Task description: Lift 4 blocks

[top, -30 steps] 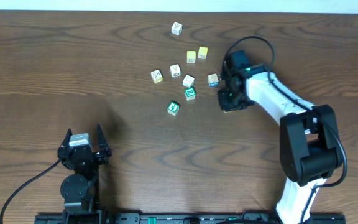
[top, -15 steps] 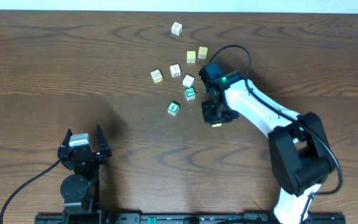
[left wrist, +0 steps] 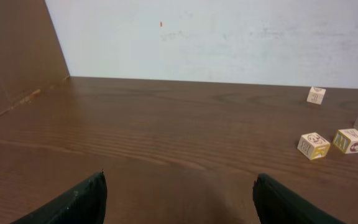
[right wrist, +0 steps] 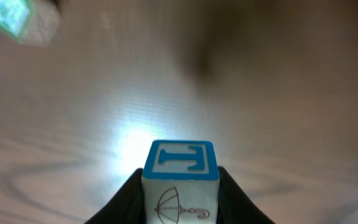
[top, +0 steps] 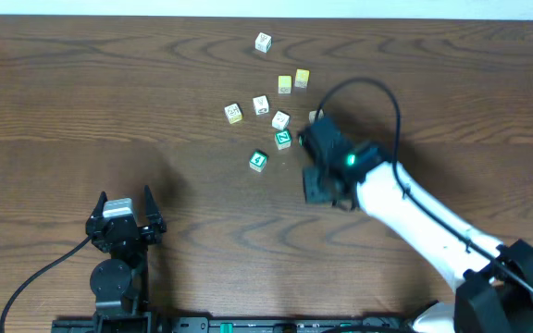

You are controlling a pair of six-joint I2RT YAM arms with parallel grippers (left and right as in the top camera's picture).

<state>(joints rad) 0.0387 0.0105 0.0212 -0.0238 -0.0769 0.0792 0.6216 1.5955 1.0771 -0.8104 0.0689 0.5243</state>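
Observation:
My right gripper (right wrist: pixel 180 186) is shut on a blue-framed block (right wrist: pixel 180 163) with an umbrella drawing, held above the table. Seen from overhead, that gripper (top: pixel 320 188) hangs just right of the cluster and hides the block. On the table lie the green "N" block (top: pixel 283 139), a second green block (top: pixel 258 160) and a cream block with yellowish print (top: pixel 234 113). A pale cube (top: pixel 314 116) peeks out behind the right arm. My left gripper (top: pixel 125 205) stands open at the near left, far from all blocks, with nothing between its fingers (left wrist: pixel 79 202).
Two plain yellow cubes (top: pixel 285 84) (top: pixel 302 78) and white lettered cubes (top: pixel 263 42) (top: pixel 261 104) (top: pixel 280 119) lie among the cluster. A blurred green block (right wrist: pixel 11 15) shows at the top left of the right wrist view. A white wall backs the table's far edge.
My right arm has swung left and toward the near edge, carrying the blue-framed block away from the right side of the cluster. The left arm has not moved.

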